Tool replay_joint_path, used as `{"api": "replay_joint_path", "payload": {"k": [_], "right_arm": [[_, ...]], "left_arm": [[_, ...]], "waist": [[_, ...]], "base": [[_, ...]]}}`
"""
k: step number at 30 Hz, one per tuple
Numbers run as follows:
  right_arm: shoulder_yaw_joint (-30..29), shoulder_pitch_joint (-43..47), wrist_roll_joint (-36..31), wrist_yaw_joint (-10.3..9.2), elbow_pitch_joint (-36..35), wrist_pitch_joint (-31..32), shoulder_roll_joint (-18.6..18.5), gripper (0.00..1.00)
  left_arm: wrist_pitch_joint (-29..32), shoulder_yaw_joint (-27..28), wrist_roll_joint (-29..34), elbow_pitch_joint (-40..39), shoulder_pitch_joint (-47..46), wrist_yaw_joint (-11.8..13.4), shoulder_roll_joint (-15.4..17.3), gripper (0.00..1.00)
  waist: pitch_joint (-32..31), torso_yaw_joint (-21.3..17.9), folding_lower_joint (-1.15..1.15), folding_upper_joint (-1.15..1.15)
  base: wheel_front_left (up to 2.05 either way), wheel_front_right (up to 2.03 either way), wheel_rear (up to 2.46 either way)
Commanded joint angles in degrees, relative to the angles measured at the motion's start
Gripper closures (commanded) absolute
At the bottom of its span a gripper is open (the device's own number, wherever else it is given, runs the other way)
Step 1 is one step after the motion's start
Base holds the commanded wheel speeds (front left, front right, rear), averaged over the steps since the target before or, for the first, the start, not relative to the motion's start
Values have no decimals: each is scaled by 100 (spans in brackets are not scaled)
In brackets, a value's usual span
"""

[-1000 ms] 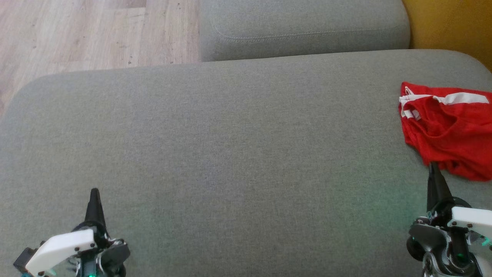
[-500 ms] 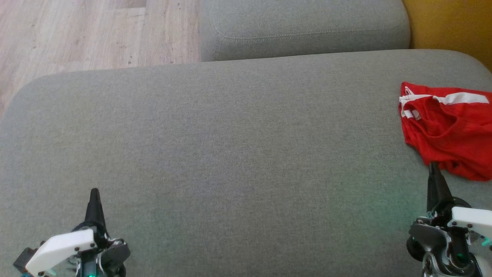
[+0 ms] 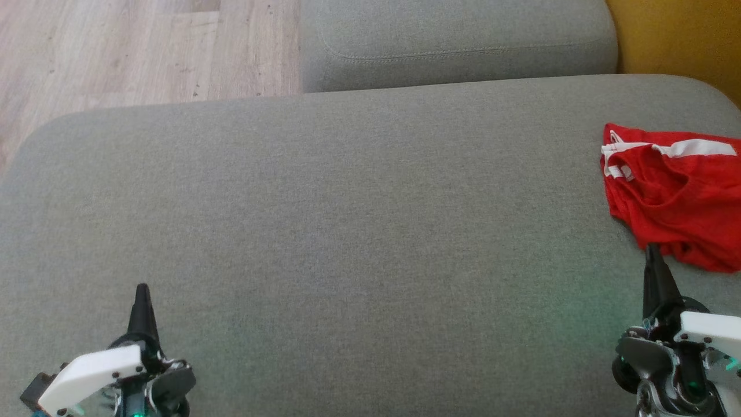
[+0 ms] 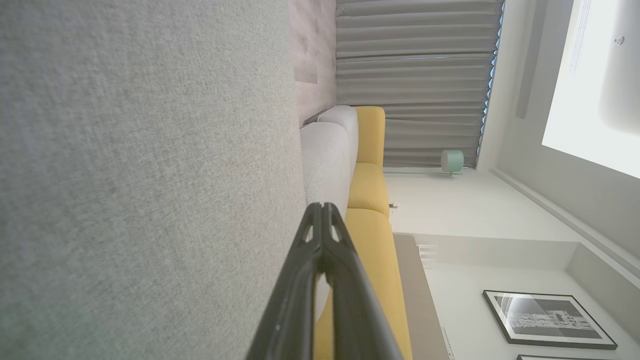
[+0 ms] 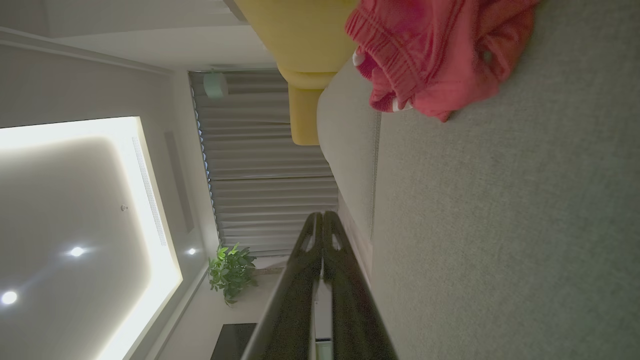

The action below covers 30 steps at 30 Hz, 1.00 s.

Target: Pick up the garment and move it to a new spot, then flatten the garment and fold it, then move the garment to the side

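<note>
Both grippers shut and empty; garment at the right end of the cushion.

I see the red garment (image 3: 677, 197), white-striped and crumpled, lying on the grey cushion (image 3: 347, 202) at the far right of the head view, where the frame cuts it off. My right gripper (image 3: 652, 250) sits at the lower right, fingers pressed together with nothing between them. Its tip is just beside the garment's near edge, and I cannot tell whether it touches the cloth. My left gripper (image 3: 142, 288) is at the lower left, well apart from the garment, also closed and holding nothing. In the right wrist view the garment lies ahead of the fingers, next to a yellow seat (image 5: 300, 30). Wood floor (image 3: 116, 52) shows beyond the cushion.
</note>
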Motion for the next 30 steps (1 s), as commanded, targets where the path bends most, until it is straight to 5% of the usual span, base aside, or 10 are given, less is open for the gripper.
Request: {"api": "replay_joint_path", "payload": {"k": [1, 30], "right_arm": [[91, -290, -34, 22, -177, 25, -34, 100], [61, -293, -59, 22, -175, 48, -14, 100]], "left_arm": [[36, 232, 5, -206, -276, -37, 21, 100], [41, 238, 10, -206, -277, -37, 17, 100]], "waist": [[0, 0, 0, 0], [0, 0, 0, 0]], "base": [[0, 0, 0], [0, 0, 0]]}}
